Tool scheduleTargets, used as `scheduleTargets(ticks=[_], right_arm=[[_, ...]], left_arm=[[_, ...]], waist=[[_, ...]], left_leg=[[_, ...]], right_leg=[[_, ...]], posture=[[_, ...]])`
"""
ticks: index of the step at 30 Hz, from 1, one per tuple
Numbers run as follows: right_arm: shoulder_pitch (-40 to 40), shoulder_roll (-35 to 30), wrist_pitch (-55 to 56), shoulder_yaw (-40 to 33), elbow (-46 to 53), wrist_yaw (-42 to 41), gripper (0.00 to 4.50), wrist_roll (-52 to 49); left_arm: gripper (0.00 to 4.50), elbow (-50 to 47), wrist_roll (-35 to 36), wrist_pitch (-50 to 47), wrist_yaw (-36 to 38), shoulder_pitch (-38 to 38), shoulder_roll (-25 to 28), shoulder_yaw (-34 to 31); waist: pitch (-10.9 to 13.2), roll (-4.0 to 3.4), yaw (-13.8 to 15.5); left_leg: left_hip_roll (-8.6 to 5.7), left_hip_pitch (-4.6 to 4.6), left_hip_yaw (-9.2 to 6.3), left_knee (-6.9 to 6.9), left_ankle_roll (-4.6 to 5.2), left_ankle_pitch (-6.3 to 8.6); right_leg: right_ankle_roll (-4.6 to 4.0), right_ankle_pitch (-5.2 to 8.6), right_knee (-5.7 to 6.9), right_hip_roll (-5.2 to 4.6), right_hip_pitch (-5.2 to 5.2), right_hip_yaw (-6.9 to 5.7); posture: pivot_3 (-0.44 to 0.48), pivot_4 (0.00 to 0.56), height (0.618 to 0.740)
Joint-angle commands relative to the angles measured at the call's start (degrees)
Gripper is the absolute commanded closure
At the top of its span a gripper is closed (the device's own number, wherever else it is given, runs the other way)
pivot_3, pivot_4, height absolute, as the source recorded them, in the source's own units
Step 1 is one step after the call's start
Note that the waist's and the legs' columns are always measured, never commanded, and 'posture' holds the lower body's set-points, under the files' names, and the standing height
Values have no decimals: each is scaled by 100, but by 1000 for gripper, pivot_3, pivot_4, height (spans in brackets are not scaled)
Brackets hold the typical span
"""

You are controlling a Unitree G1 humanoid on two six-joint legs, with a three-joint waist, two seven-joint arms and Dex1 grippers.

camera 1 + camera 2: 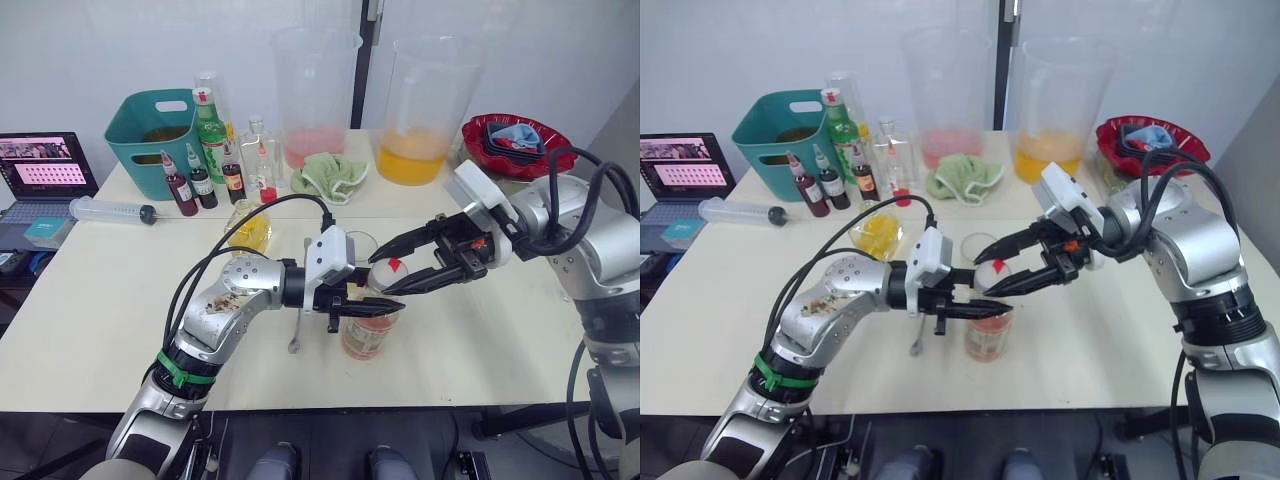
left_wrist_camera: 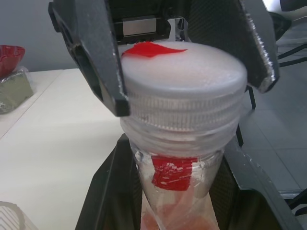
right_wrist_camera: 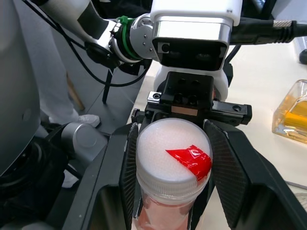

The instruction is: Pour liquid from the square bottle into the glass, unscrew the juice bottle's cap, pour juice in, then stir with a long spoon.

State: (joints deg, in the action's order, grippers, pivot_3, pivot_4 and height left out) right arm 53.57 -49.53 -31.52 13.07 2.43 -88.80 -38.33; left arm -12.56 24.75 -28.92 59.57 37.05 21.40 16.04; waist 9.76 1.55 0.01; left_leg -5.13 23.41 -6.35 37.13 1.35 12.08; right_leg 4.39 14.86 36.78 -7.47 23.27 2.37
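- Right now the desk carries everything; the two big beakers, one pinkish and one orange, stand along its far edge, out of my way.
- The teal bin sits toward the far left corner, with a green bottle and small dark-red sauce bottles clustered just beside it, all well apart from my work.
- My left gripper is pinched on the juice bottle just under its collar, near the desk's front edge. I judge that hold is there to keep the bottle from turning while the top is worked.
- My right gripper reaches in from the right with its fingers spread either side of the cap. In the right wrist view the pads flank it closely, but I cannot say they press on it yet.
- The juice bottle stands upright, pink liquid up to about the shoulder, cap on, so the unscrewing step looks barely begun.
- The square bottle rests left of the centre, yellow liquid inside, set down clear of both arms.
- The glass stands just behind the juice bottle, close enough for a short pour, I would guess.
- The long spoon lies flat near the front edge, under my left wrist, untouched.
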Motion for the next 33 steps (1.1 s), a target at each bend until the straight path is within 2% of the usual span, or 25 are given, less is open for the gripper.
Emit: scheduleTargets(ticks=[1, 3, 6, 7, 12, 15, 22, 29, 33], right_arm=[[329, -147, 2, 35, 192, -370, 1826, -369], [368, -230, -159, -14, 219, -370, 1165, -339], [111, -343, -318, -528, 483, 6, 110, -381], [-13, -365, -328, -736, 593, 245, 46, -383], [-911, -262, -520, -1838, 1545, 1861, 46, -387], [-1422, -171, -1158, -2379, 2486, 2847, 46, -1024], [-2405, 44, -1775, -2626, 3711, 4417, 46, -1459], [-2798, 79, -1812, -2610, 3934, 5033, 46, -1433], [-2989, 163, -1721, -2645, 3931, 5101, 1215, -1596]], left_arm=[[3131, 213, -111, -335, -128, -36, 69, 122], [3131, 223, -83, -366, -128, -14, 63, 124], [3131, 199, -61, -403, -156, -18, 25, 162], [3131, 208, -63, -391, -164, -24, 16, 174], [3131, 197, -54, -300, -157, -160, -5, 221], [3131, 109, -33, -314, -165, -216, -22, 244], [3131, 140, -23, -260, -81, -180, -77, 305], [3131, 532, -90, -166, 8, 100, -199, 327], [3131, 644, -109, -133, 48, 181, -229, 314]], waist=[[0, 0, 8], [0, 0, 14], [0, 0, 32], [0, 0, 42], [-1, 1, 68], [-1, 0, 69], [-4, 4, 74], [-4, 4, 91], [-4, 4, 94]], left_leg=[[0, 1, 0, -1, 0, 0], [0, 0, 1, 0, 0, 1], [0, -4, 1, 1, -1, 1], [0, -4, 2, 2, -1, 1], [1, -9, 4, 3, -2, 0], [2, -9, 5, 3, -3, 0], [3, -14, 5, 6, -2, 0], [0, -13, 6, 10, -1, -1], [0, -13, 6, 12, -1, -1]], right_leg=[[0, 0, -1, 0, 0, -1], [0, 0, -2, 0, -1, 0], [0, 0, -3, 0, -8, -1], [0, 0, -4, 0, -8, -1], [0, 0, 3, 0, -8, 2], [-1, 0, 8, 0, -6, 6], [-1, 0, 2, 0, -18, 5], [0, 0, 1, 0, -20, 3], [0, 0, 1, 0, -23, 2]], posture=[[0, 150, 740], [0, 150, 740], [0, 150, 740], [0, 150, 740], [0, 150, 740], [0, 150, 740], [0, 150, 740], [0, 150, 740], [0, 150, 740]])
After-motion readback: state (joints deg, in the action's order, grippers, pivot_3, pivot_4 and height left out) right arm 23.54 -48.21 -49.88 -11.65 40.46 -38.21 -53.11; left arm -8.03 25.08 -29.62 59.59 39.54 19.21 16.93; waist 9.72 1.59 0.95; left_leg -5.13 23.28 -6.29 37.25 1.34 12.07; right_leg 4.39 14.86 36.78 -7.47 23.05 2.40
